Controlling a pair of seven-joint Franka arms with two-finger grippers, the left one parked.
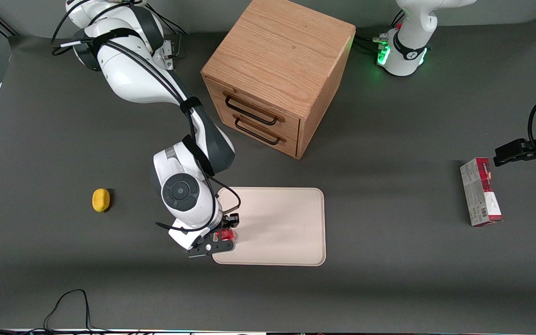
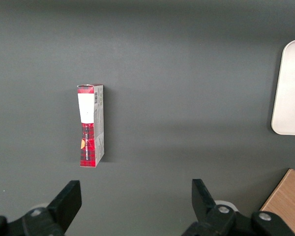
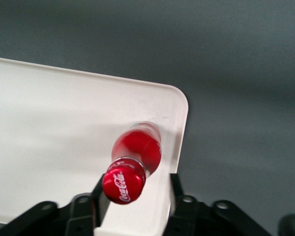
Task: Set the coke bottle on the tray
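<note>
Gripper (image 3: 133, 200) jaws open around the bottle (image 3: 137, 147) near its cap, upright on the tray (image 1: 286, 223) corner, in release.

One coke bottle (image 3: 136, 150) was counted, standing on one tray (image 1: 286, 223). One hand (image 1: 224, 235) was noted above that tray's corner. One wooden cabinet (image 1: 277, 70) with two drawers was recorded, one yellow lemon-like object (image 1: 101, 200), and one red-and-grey carton (image 1: 480, 191), all on one desk (image 1: 389, 279).

Glossy coke bottle (image 3: 136, 150), matt tray (image 3: 64, 123)
</note>
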